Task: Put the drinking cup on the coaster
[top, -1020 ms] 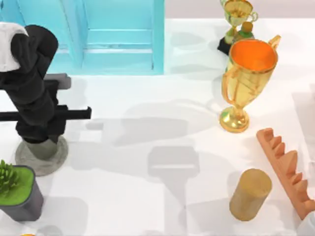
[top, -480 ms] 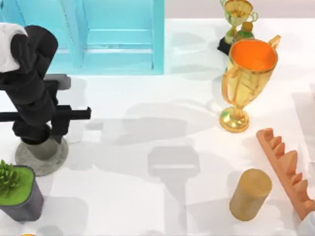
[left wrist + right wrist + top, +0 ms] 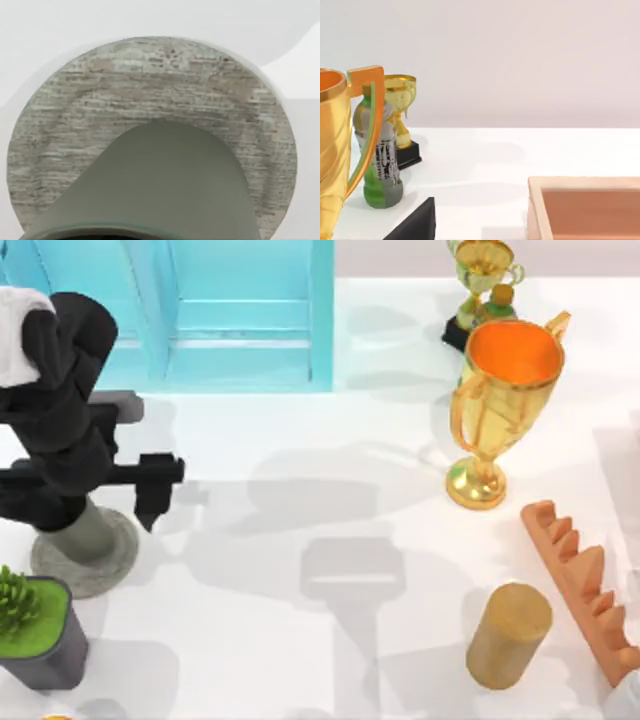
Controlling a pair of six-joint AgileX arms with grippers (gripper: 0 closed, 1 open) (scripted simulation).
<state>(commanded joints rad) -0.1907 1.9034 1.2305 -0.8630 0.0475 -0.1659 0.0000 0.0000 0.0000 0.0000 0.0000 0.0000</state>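
Top view, nearest edge first: a potted plant (image 3: 35, 635) sits at 8 o'clock of the table, and just beyond it, toward 9 o'clock, lies the coaster (image 3: 115, 565) with the drinking cup (image 3: 88, 530) standing upright on it. A second ago the left arm's black fingers were closed around the cup's top. Now the arm's fingers have spread apart, so more of the cup's grey-green side shows, and the black block on its cross-bar, one of the fingers, has slid right, away from the cup. The left gripper (image 3: 75, 495) sits right over the cup's top; it has let go of the cup. Cup and coaster have not shifted.

Left wrist view looks straight down the drinking cup (image 3: 150, 185) onto the coaster (image 3: 150, 80), whose stone rim rings the cup's base, cup set a little off centre.

The right arm (image 3: 628, 702) is parked at 4 o'clock. Near it stand a tan cylinder (image 3: 508, 635) and an orange toothed rack (image 3: 580, 585), then the large gold trophy (image 3: 500, 410) at 2 o'clock. Farthest are a small trophy (image 3: 483, 270), a green bottle (image 3: 497, 302) and a blue cabinet (image 3: 230, 315).

Right wrist view gives their sides: trophy handle (image 3: 362, 135), bottle label (image 3: 382, 160), small trophy (image 3: 400, 107).
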